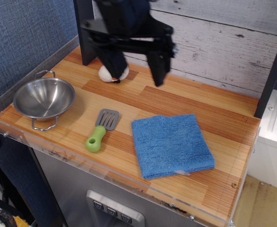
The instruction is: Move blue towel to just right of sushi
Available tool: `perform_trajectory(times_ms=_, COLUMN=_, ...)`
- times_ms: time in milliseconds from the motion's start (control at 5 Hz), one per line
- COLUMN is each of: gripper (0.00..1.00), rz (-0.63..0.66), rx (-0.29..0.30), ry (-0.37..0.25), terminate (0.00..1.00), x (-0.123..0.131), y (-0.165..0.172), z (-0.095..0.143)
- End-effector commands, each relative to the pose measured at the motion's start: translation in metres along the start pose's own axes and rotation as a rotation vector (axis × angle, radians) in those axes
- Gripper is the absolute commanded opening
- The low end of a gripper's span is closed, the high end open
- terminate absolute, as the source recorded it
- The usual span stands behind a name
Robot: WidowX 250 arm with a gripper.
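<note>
Where the wooden worktop [214, 101] comes nearest, the blue towel [171, 144] is seen lying flat and folded at the near right, a small white tag showing at its near edge. Just left of it a spatula [101, 128] with a green handle and grey blade is laid, its blade pointing away. Further left, a steel bowl [44, 98] with wire handles is set near the left edge, and nothing is seen inside it. At the far left centre the sushi [113, 73] is found, partly hidden behind the black claw [137, 68], which is held above the worktop with its two fingers spread apart and nothing gripped. The towel is well apart from the sushi.
</note>
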State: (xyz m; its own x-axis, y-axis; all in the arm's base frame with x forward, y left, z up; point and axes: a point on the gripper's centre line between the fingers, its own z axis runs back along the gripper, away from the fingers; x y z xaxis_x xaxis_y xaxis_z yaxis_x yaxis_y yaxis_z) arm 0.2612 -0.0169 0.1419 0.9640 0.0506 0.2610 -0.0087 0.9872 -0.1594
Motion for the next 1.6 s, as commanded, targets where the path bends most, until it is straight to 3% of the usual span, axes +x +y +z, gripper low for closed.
perform_trajectory(times_ms=0, gripper=1.0, rz=-0.035, rx=0.015, ry=0.027, terminate=0.0, x=0.011, y=-0.013, z=-0.044)
perform_trajectory(times_ms=400, gripper=1.0, rz=-0.057, rx=0.042, ry=0.073, terminate=0.0, x=-0.003, y=-0.025, z=-0.095)
perform_trajectory(times_ms=800, gripper=1.0, rz=-0.061, rx=0.081, ry=0.097, terminate=0.0, x=-0.01, y=-0.02, z=-0.128)
perform_trajectory(times_ms=1400, gripper=1.0, rz=0.001, rx=0.1, ry=0.1, terminate=0.0, x=0.008, y=-0.006, z=-0.146)
